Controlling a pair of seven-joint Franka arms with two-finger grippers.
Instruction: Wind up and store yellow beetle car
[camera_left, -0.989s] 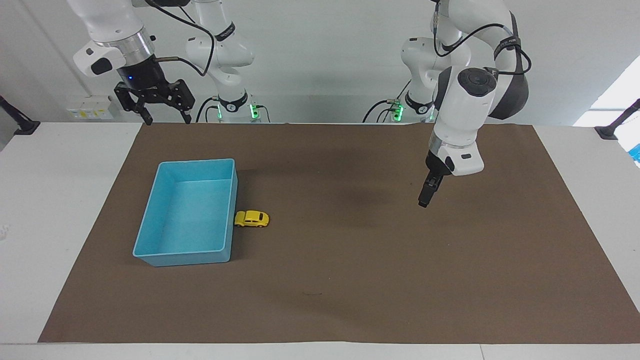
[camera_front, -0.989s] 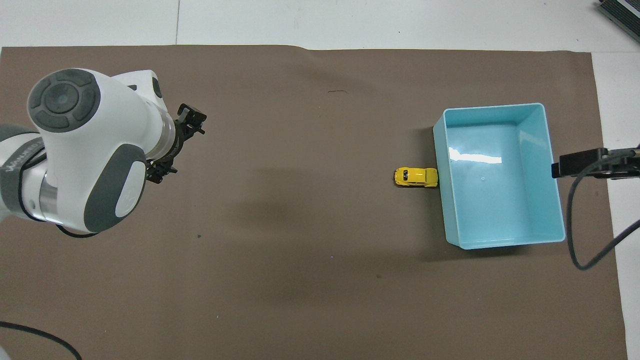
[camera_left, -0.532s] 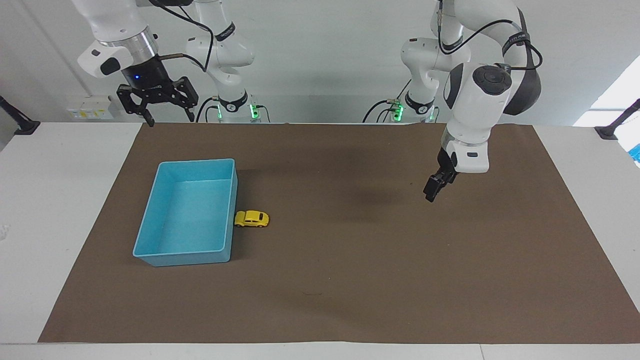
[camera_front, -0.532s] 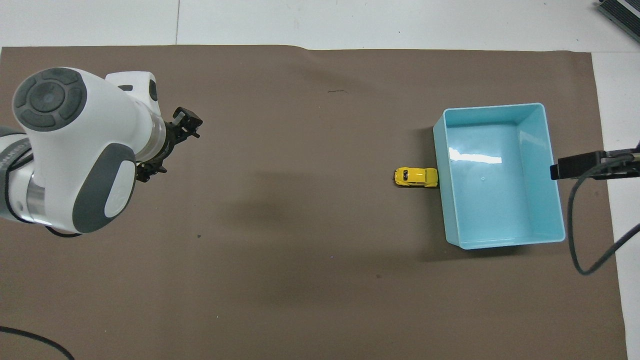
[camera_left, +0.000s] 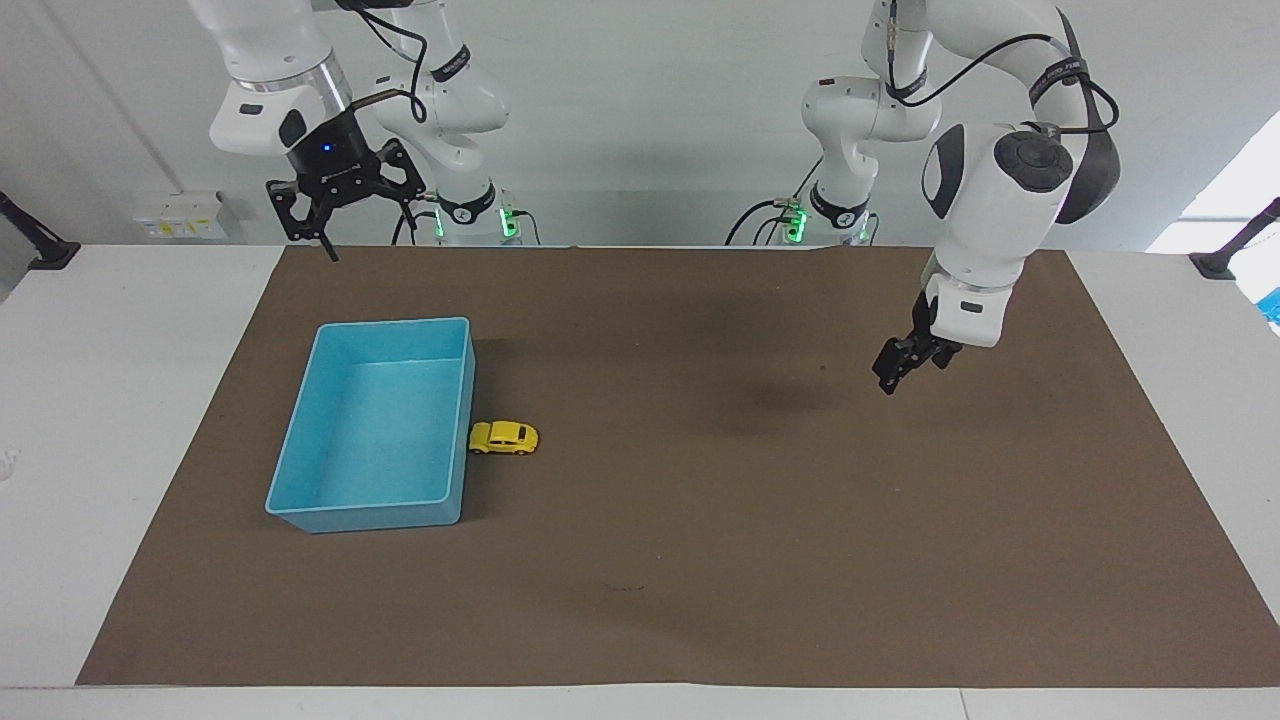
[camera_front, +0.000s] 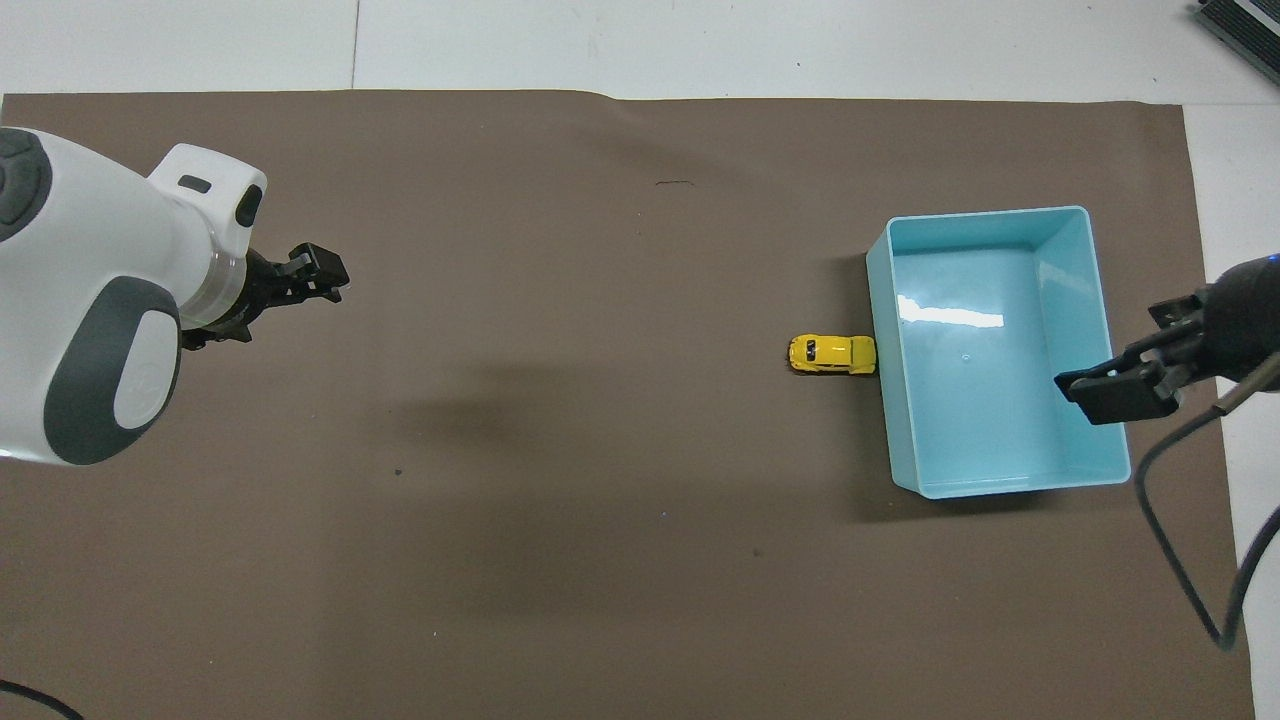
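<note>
- I've got the yellow beetle car (camera_left: 503, 438) sitting on its wheels on the brown mat (camera_left: 700, 560), and it's my landmark for everything else.
- The car's one end is touching, or all but touching, the long wall of the light-blue bin (camera_left: 300, 440); I can't tell from here whether there is a sliver of gap.
- The car lies lengthwise across the table, pointing away from the bin toward the left arm's end.
- The bin stands beside the car, toward the right arm's end of the table, and nothing lies inside it.
- The overhead view agrees: the car (camera_front: 832, 354) sits at about the middle of the bin's (camera_front: 1100, 300) long side, outside the bin.
- My right gripper (camera_left: 330, 245) is up in the air over the bin's far side, well away from the car, on the bin's side of it.
- Its fingers are spread wide and there's nothing between them.
- From overhead the right gripper (camera_front: 1115, 392) overlaps the bin's wall on the side away from the car, but it hangs high above it.
- My left gripper (camera_left: 886, 375) hangs over bare mat, well apart from the car, toward the left arm's end.
- It is released too, empty, pointing almost straight down.
- From above, the left gripper (camera_front: 315, 277) seems to point roughly toward the car.
</note>
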